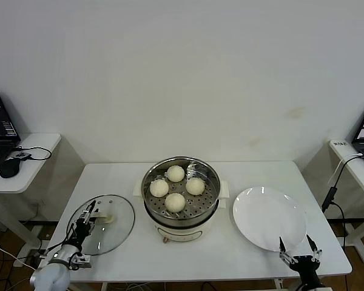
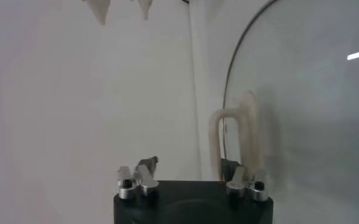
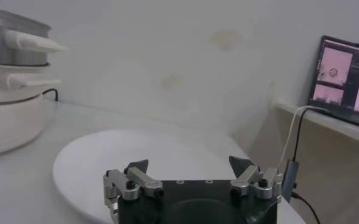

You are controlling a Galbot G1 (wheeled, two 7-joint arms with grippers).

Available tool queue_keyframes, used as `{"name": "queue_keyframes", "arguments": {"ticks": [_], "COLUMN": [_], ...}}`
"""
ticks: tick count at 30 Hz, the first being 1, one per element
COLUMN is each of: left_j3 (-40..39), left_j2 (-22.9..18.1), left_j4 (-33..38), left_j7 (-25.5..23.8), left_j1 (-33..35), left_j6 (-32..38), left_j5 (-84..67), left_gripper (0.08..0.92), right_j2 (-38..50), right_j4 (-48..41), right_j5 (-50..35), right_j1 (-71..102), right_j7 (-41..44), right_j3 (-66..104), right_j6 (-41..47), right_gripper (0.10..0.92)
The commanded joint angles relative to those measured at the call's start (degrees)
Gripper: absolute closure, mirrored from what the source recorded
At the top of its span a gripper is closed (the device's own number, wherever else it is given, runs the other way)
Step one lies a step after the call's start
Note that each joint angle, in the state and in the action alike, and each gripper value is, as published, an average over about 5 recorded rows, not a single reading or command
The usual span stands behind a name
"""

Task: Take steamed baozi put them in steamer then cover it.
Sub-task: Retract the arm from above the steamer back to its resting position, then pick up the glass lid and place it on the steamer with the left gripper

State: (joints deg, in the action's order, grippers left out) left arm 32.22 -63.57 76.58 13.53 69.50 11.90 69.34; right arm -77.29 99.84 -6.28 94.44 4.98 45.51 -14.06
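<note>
Head view: four steamed baozi (image 1: pixel 176 188) sit in the steamer (image 1: pixel 181 200) mid-worktop. The left gripper (image 1: pixel 92 219) has its jaws partly closed around the cover (image 1: pixel 104 223) handle (grip unclear). The right gripper (image 1: pixel 299 250), jaws wide and empty, waits by the plate (image 1: pixel 269 217).

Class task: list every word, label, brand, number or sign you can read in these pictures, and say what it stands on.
None can be read.
Laptop screen by the right arm: pink windows, text too small.
Left laptop: screen content too blurred.
Steamer, plate, lid: no markings visible.
</note>
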Motion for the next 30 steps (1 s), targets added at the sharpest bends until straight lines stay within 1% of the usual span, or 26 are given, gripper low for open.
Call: {"name": "queue_keyframes", "arguments": {"ticks": [1, 7, 10, 13, 16, 20, 26, 30], "left_j3": [0.0, 0.7, 1.7, 3.1, 5.0, 8.5, 13.7, 14.4], "left_j2": [-0.1, -0.4, -0.3, 0.1, 0.9, 2.2, 5.1, 7.1], "left_j4": [-1.7, -0.7, 2.2, 6.4, 11.3, 19.0, 31.4, 39.2], "left_j7": [0.6, 3.2, 3.9, 3.9, 3.2, 1.1, -5.3, -9.4], "left_j1": [-0.4, 0.4, 2.0, 4.7, 8.2, 13.4, 19.0, 21.3], "left_j6": [0.4, 1.2, 0.7, -0.8, -3.2, -7.9, -13.7, -17.0], "left_j5": [-0.6, -1.2, -1.7, -3.1, -5.6, -8.0, -10.1, -15.5], "left_gripper": [0.537, 0.710, 0.796, 0.853, 0.863, 0.863, 0.863, 0.863], "right_j2": [0.0, -0.1, 0.0, 0.1, 0.1, 0.3, 0.4, 0.4], "right_j4": [-0.1, 0.0, 0.1, 0.4, 0.7, 1.1, 1.0, 1.4], "right_j5": [0.2, 0.8, 1.6, 2.1, 2.3, 2.8, 4.4, 5.9], "right_j1": [-0.1, -0.2, -0.2, -0.3, -0.3, -0.2, -0.5, -0.5], "right_j7": [0.0, 0.2, 0.6, 0.8, 0.8, 0.9, 1.0, 1.1], "right_j3": [-0.1, -0.3, -0.4, -0.6, -0.7, -1.0, -1.9, -2.9], "right_j6": [0.0, -0.1, -0.4, -0.4, -0.4, -0.5, -0.8, -0.9], "right_gripper": [0.202, 0.203, 0.203, 0.203, 0.203, 0.203, 0.202, 0.203]}}
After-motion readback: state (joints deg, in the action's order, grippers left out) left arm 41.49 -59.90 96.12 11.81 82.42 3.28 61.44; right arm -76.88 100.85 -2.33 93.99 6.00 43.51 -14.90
